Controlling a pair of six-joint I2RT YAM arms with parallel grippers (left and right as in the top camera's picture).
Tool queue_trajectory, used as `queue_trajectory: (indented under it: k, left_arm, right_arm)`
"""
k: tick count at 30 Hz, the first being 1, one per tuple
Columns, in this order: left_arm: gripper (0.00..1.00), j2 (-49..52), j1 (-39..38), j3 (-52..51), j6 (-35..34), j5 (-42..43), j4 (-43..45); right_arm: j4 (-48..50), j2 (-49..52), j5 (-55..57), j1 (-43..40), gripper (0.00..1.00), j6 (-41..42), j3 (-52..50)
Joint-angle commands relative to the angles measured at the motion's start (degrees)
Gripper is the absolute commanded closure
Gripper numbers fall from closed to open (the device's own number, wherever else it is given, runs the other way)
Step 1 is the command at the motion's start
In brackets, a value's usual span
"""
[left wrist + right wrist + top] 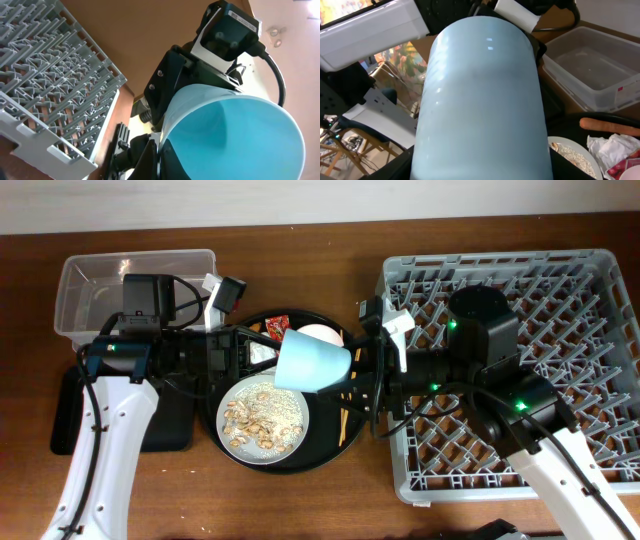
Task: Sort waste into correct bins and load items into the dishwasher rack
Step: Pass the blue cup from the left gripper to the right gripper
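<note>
The light-blue cup (pixel 312 362) hangs on its side above the round black tray, between both arms. My left gripper (pixel 272 360) is shut on the cup's rim; the left wrist view shows its fingers (pixel 162 150) pinching the rim of the cup (pixel 235 135). My right gripper (pixel 355 370) straddles the cup's body, and its fingers (pixel 480 165) press both sides of the cup (pixel 480 100). The pale plate (pixel 262 420) holds rice scraps. The white bowl (pixel 320 335) and red wrapper (pixel 277 326) lie behind the cup. The carrot (pixel 610 126) and napkin (pixel 610 150) lie by the plate.
The grey dishwasher rack (pixel 560 300) fills the right side and shows in the left wrist view (pixel 60 85). The clear tub (pixel 90 280) stands at the back left, with the shallow black tray (pixel 70 415) in front of it. The round black tray (pixel 330 445) sits in the centre.
</note>
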Motion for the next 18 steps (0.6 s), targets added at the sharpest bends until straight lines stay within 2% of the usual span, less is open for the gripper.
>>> queue_trajectory:
  k: [1,2,3,7,11,13,14,15,16,17,18]
  left_arm:
    - [0.99,0.11,-0.04,0.35,0.9,-0.07,0.11]
    - [0.99,0.11,-0.02,0.35,0.9,-0.17,0.11]
    - [1.0,0.11,-0.04,0.35,0.9,-0.5,0.11]
    - [1.0,0.11,-0.04,0.35,0.9,-0.87,0.11]
    - [0.99,0.11,-0.02,0.35,0.9,-0.87,0.11]
    - [0.99,0.11,-0.02,0.35,0.9,-0.87,0.13]
    - [0.96,0.11,-0.02,0.35,0.9,-0.87,0.15]
    - [0.9,0.11,-0.02,0.35,0.9,-0.87,0.33]
    - [0.56,0.11,-0.02,0.35,0.9,-0.87,0.35]
    - [0.0,0.11,-0.02,0.35,0.9,-0.9,0.35]
    - [0.0,0.11,0.04,0.35,0.9,-1.22,0.59]
  right_arm:
    - [0.7,-0.55,5.44,0.83,0.35,-0.46,0.68]
    - [1.07,-0.55,5.4,0.83,0.25,-0.46,0.68]
    - [1.55,-0.57,5.11,0.83,0.22,-0.44,0.7]
    - [4.55,-0.52,3.45,0.83,0.2,-0.24,0.68]
    - [4.37,-0.55,3.26,0.83,0.43,0.85,0.68]
    - [4.02,-0.55,3.26,0.83,0.48,0.83,0.68]
    - [4.02,-0.55,3.28,0.83,0.5,0.83,0.68]
    - [4.02,-0.66,3.39,0.83,0.51,0.83,0.68]
    - [3.96,-0.9,4.0,0.81,0.52,0.81,0.68]
    - [3.61,-1.33,5.11,0.7,0.52,0.81,0.68]
    - [2.4,-2.32,7.26,0.0,0.52,0.79,0.7]
